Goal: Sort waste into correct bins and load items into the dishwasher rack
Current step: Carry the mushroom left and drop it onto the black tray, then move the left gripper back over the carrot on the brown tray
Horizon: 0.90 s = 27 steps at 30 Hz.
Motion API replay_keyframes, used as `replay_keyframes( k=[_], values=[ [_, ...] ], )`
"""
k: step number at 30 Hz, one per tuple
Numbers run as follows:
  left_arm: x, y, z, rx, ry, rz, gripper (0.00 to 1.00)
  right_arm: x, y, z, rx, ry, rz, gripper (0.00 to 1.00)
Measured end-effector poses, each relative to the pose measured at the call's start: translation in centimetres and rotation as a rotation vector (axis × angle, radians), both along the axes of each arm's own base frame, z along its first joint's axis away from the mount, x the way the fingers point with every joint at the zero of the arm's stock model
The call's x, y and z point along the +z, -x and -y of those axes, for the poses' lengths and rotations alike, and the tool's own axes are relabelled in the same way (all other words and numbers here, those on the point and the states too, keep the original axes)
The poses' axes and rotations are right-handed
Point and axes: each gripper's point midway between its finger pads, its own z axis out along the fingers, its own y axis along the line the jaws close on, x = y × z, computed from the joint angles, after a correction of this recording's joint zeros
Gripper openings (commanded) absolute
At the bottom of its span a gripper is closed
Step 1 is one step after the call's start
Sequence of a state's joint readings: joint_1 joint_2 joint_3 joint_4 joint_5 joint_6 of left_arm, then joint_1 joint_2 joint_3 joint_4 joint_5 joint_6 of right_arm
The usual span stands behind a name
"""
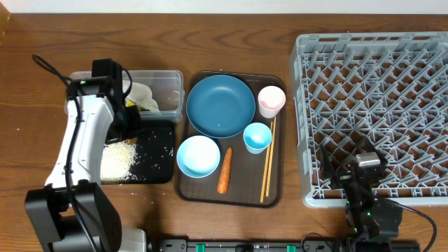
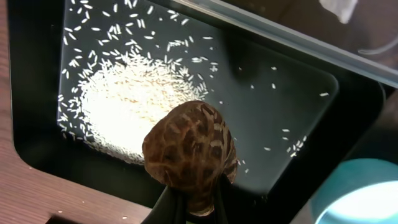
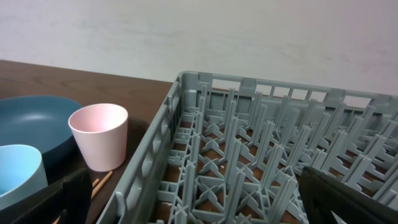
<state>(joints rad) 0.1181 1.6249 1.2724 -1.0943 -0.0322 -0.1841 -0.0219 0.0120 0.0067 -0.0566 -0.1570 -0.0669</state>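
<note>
The grey rack (image 3: 249, 155) fills the middle and right, its upright pegs rising from the lattice. Just beside its left wall stands a pink cup (image 3: 99, 134), upright. A dark-blue plate (image 3: 31, 118) lies behind the cup and a blue cup (image 3: 18, 174) sits at the left edge. A chopstick (image 3: 99, 183) tip shows below the pink cup. The pincer (image 3: 199, 196) gapes wide, with dark fingers (image 3: 68, 196) at both lower corners. Brown worktop (image 3: 93, 84) meets a white wall (image 3: 186, 31).

Brown lump (image 2: 189, 146), mottled tan with dark netting; white rice (image 2: 127, 102) on black tray (image 2: 37, 124); pink cup (image 3: 98, 134); blue plate (image 3: 31, 115); grey lattice rack (image 3: 249, 149).
</note>
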Motion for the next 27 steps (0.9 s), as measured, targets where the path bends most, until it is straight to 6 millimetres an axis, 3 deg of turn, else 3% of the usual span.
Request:
replay_keyframes(
  k=[2, 4, 7, 10, 19, 24, 27],
  values=[
    [-0.1, 0.1, 0.1, 0.000, 0.003, -0.003, 0.11, 0.0, 0.0, 0.0, 0.000, 0.000, 0.000, 0.99],
    [-0.1, 0.1, 0.1, -0.001, 0.006, -0.003, 0.34, 0.0, 0.0, 0.0, 0.000, 0.000, 0.000, 0.99],
    [-0.1, 0.1, 0.3, 0.002, 0.013, -0.005, 0.41, 0.0, 0.0, 0.0, 0.000, 0.000, 0.000, 0.99],
    [-0.1, 0.3, 0.4, -0.002, 0.019, -0.012, 0.55, 0.0, 0.0, 0.0, 0.000, 0.000, 0.000, 0.99],
    [0.3, 0.7, 1.2, 0.003, 0.061, -0.006, 0.57, 0.0, 0.0, 0.0, 0.000, 0.000, 0.000, 0.99],
    [3.0, 1.3, 2.9, -0.044, 0.082, 0.068, 0.57, 0.0, 0.0, 0.0, 0.000, 0.000, 0.000, 0.99],
    [5.0, 2.0, 5.1, -0.120, 0.089, 0.127, 0.58, 0.0, 0.0, 0.0, 0.000, 0.000, 0.000, 0.99]
  ],
)
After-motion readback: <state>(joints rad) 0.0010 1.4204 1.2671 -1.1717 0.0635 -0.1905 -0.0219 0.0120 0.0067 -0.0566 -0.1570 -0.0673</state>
